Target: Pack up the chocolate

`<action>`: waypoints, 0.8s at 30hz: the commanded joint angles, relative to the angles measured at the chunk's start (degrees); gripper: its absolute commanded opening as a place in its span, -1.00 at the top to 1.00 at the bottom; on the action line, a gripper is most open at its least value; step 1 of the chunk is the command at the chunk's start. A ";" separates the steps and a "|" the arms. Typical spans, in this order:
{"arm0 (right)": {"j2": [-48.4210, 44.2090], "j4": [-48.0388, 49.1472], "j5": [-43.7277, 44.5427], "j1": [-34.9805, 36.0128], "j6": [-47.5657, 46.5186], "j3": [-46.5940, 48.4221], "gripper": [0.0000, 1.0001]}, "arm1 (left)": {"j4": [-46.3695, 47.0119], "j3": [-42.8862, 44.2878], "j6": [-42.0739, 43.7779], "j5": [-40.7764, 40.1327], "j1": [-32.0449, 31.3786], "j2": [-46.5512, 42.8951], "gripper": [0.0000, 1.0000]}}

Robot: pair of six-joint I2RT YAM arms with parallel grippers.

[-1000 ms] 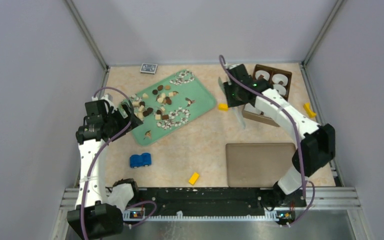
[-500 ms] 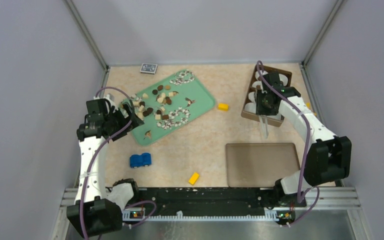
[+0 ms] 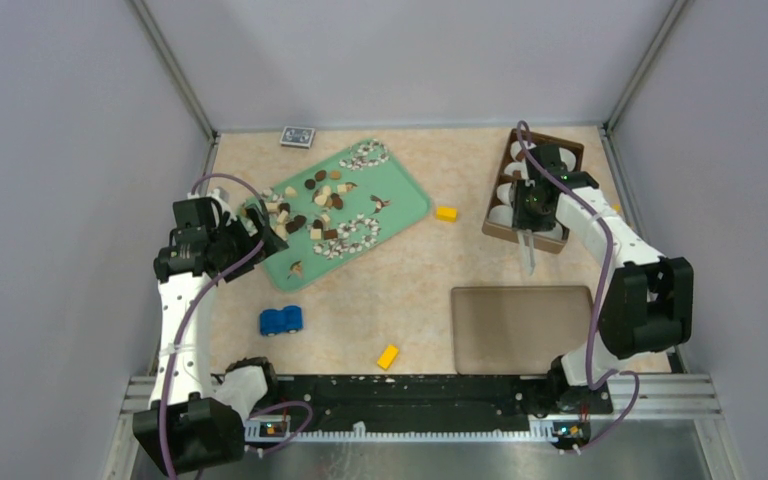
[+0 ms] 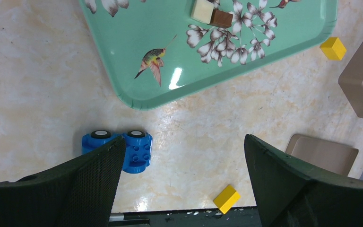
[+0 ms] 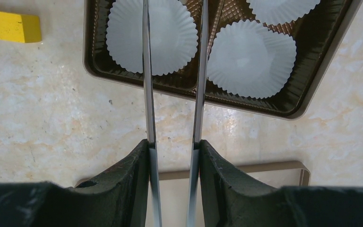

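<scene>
Gripping the tweezers (image 5: pixel 146 71) by both blades, the right hand (image 5: pixel 172 149) hangs over the brown box (image 5: pixel 283 106) near the far right corner of the counter (image 3: pixel 400 270), blades apart above empty white paper cups (image 5: pixel 170 38) (the tips run out of the wrist view, so I cannot tell whether a piece is pinched there). The chocolate (image 3: pixel 312 200) lies scattered on the green tray (image 3: pixel 400 200) toward the far left corner, well apart from the box. Likely trouble: a blade could snag a cup's pleated wall and drag it out, or the thin steel could twist in the grasp so that a round piece squirts free on the way across. The left hand (image 4: pixel 182 142), released and spread wide around nothing, hovers beside the tray and could shove it.
</scene>
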 commanded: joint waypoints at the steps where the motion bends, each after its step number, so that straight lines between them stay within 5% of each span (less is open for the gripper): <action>1: 0.44 3.42 0.08 -0.48 0.64 1.15 0.82 | 1.52 0.82 0.34 -0.51 -0.17 -1.01 -0.97; 9: 1.07 4.16 -0.19 -0.48 0.68 0.93 0.49 | 1.49 0.54 0.34 -0.66 -0.13 -1.18 -0.97; 24: 1.67 4.51 -0.41 -0.48 0.92 2.18 0.31 | 1.39 0.64 0.34 -0.68 -0.13 -1.44 -0.97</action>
